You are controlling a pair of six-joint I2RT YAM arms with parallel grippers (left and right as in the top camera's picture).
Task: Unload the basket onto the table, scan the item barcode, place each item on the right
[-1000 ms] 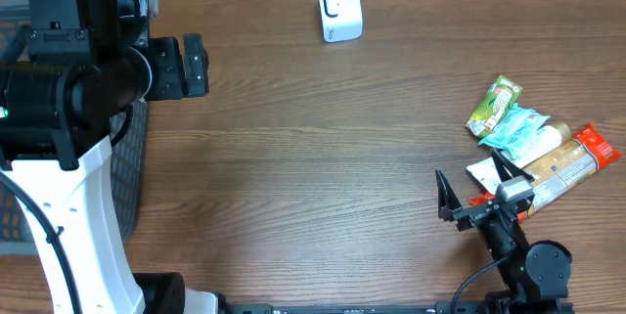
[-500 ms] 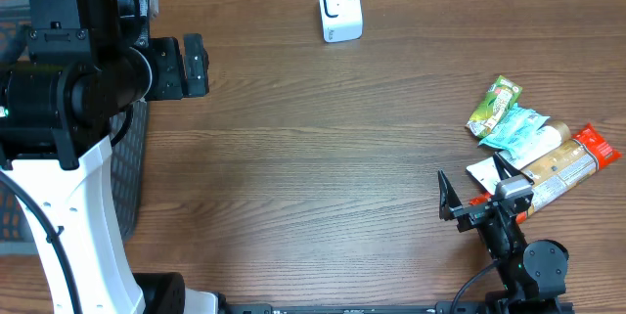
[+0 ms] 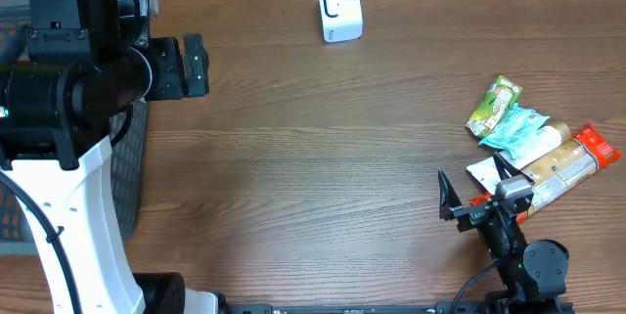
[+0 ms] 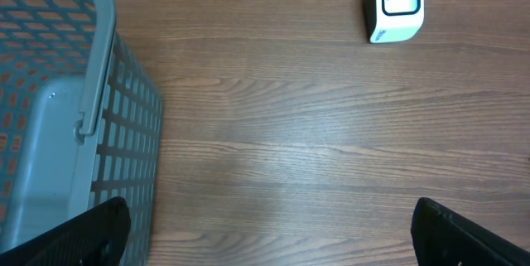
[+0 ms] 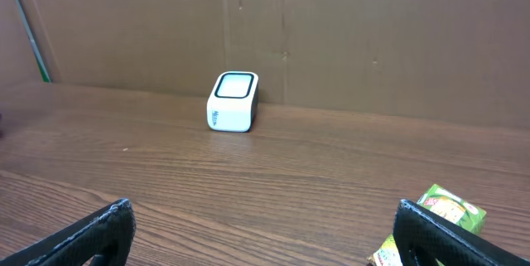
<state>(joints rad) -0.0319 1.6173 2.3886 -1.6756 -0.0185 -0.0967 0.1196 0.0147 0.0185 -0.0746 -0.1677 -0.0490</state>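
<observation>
Unmoved since a second ago. Left claw (image 4: 272, 216) and right claw (image 3: 472, 185) both spread apart, empty. Packets (image 3: 533, 143) just right of right claw; scanner (image 3: 340, 7) well ahead, leftward.

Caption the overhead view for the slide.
Left gripper and right gripper open, empty; snack packets beside the right one, white scanner at the far side, basket at left.

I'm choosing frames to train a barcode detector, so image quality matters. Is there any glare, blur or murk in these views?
Overhead: even light, a faint sheen on the table, with the scanner and snack packets sharp. Left wrist: crisp wood grain, but the left gripper shows only dark, soft fingers in the bottom corners. Right wrist: scanner clear and glare-free, the right gripper in silhouette, the green packet cut off by the frame edge.
</observation>
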